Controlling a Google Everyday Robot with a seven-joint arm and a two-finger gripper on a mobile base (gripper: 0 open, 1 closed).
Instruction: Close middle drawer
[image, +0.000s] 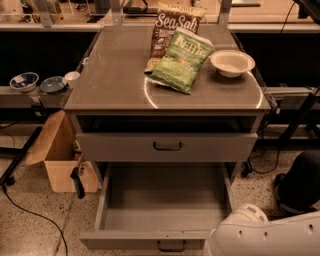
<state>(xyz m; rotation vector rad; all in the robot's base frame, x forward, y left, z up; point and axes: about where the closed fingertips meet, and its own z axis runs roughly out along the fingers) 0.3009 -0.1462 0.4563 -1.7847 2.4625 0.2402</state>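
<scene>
Room above the middle drawer (165, 202) is free; my arm (272, 237) crowds its front right corner, hand out of view.

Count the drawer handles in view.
2: one on the upper drawer, one on the open middle drawer; another may hide below. Claw unseen; white arm lower right.
</scene>
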